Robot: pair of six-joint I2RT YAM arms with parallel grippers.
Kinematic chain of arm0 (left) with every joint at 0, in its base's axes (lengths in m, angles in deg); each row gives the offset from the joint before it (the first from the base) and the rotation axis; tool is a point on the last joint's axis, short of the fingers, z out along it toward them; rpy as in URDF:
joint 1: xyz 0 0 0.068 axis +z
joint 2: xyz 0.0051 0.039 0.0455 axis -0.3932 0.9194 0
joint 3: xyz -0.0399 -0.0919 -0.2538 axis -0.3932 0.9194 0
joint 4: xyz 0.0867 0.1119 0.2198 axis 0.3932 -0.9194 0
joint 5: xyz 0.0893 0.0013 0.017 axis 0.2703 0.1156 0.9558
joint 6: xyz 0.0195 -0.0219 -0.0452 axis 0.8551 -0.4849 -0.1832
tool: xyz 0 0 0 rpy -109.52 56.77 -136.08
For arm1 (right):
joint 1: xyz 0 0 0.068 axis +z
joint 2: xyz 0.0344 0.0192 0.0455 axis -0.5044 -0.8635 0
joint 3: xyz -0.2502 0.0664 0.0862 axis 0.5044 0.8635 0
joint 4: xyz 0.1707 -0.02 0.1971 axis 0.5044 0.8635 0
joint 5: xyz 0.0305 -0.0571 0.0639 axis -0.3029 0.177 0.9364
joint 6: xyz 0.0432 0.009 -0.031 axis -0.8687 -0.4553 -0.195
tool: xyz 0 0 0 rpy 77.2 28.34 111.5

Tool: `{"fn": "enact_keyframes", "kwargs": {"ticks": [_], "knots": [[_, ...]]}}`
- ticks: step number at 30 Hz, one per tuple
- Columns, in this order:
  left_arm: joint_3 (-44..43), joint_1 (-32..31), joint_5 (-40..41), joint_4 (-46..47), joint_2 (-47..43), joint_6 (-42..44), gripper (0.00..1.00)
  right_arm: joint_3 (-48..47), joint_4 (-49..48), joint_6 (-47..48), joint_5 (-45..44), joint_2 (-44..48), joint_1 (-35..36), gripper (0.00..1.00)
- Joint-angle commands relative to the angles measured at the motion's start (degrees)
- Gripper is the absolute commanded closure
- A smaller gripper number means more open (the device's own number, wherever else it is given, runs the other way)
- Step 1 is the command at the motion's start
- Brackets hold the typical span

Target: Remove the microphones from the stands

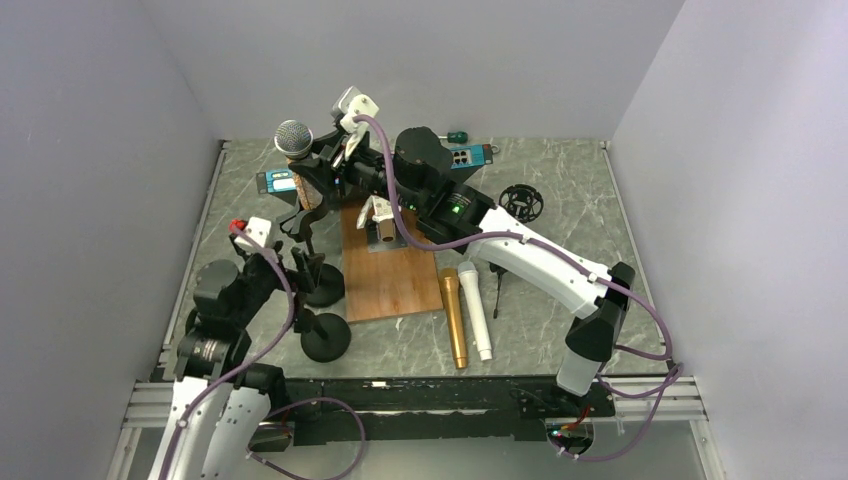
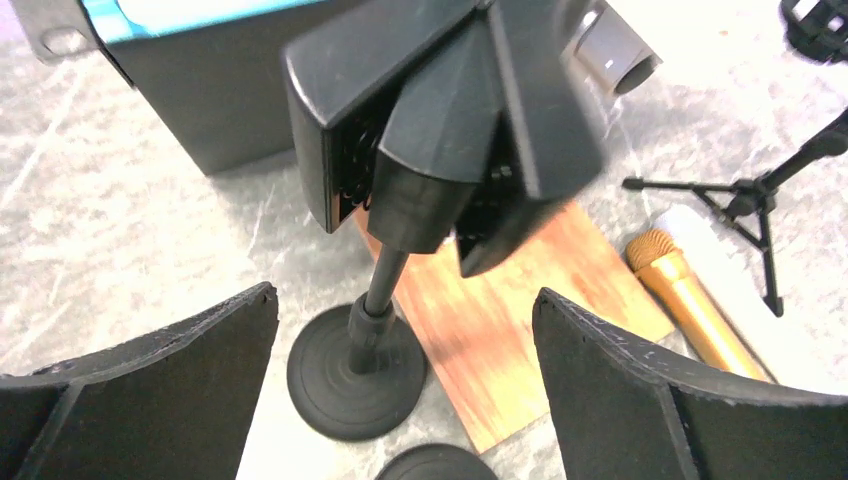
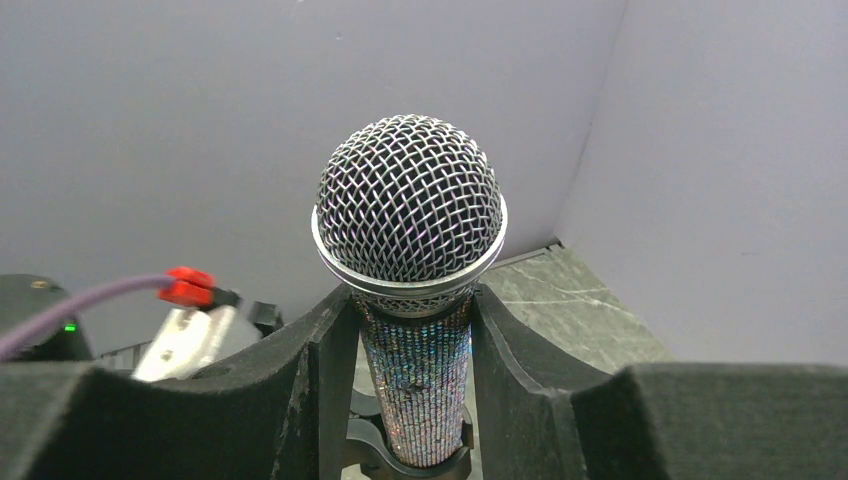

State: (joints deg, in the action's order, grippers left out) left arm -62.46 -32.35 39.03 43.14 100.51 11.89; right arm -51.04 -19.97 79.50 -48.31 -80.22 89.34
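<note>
Mesh-domed, glitter-bodied microphone is sitting near the surface's far-left corner, right tool clamping its cylindrical body from both sides; left tool is hanging spread wide.

White-and-black arms carry purple cables, one with a red connector.

The top camera looks down from above and behind me; my wrist cameras sit close, the left sharing its stand.
</note>
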Motion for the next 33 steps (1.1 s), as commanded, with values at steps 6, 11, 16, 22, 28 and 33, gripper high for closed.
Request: {"fn": "enact_keyframes", "kwargs": {"ticks": [6,11,16,22,28,33], "knots": [[-5.98,0.22,2.60,1.37,-2.62,-0.43,0.01,-2.93,-8.24,-0.96,0.33,2.13,0.24,1.00],[-9.10,0.20,2.52,1.04,1.71,1.37,0.01,-2.99,-8.46,-1.06,0.58,1.80,0.26,1.00],[-9.87,0.16,1.78,2.68,3.79,2.12,0.01,-4.34,-7.64,-1.06,1.47,0.84,0.26,1.00],[-11.20,0.19,-1.59,3.47,5.73,4.23,0.48,-4.90,-7.39,-1.06,2.20,0.31,0.36,1.00],[-10.02,0.21,2.59,-1.08,5.28,4.97,1.00,-10.52,-5.91,0.20,0.96,-1.60,1.09,1.00],[-5.83,0.23,2.50,-1.10,2.09,4.03,1.00,-21.05,-2.65,1.02,-0.57,-6.70,1.33,1.00]]}}
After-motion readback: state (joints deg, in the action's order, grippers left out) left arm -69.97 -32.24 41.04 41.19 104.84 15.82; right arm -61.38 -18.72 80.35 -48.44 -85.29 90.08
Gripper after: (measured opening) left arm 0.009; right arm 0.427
